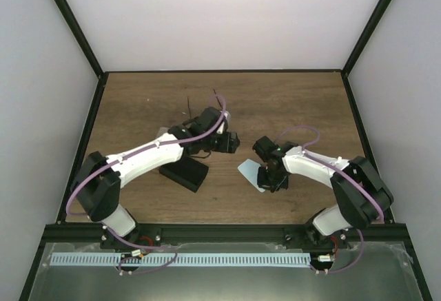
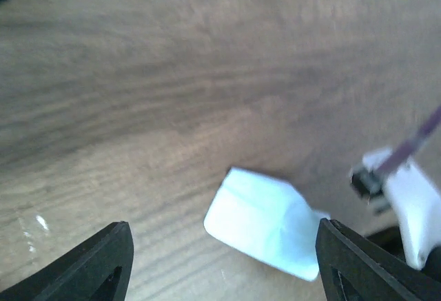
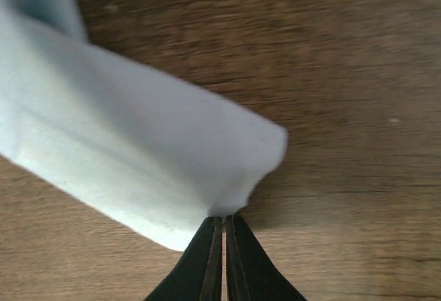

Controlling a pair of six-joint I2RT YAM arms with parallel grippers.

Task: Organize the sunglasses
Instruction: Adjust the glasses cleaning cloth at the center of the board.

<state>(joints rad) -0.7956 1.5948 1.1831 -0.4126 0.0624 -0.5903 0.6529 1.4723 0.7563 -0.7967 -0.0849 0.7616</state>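
Right jaws pinch blue cloth (image 3: 138,149); sunglasses (image 1: 218,99) lie beyond left jaws.

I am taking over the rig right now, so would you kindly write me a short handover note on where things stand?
Left claw: open, holding nothing, mid-table.
Right claw: shut on the edge of the blue cloth.
Sunglasses: only thin dark arms show, sticking out behind the left arm; the rest is hidden.
Black case: on the table beside the left arm.
Done: no sunglasses visibly put away.
Left: deal with the cloth, then organize the sunglasses.
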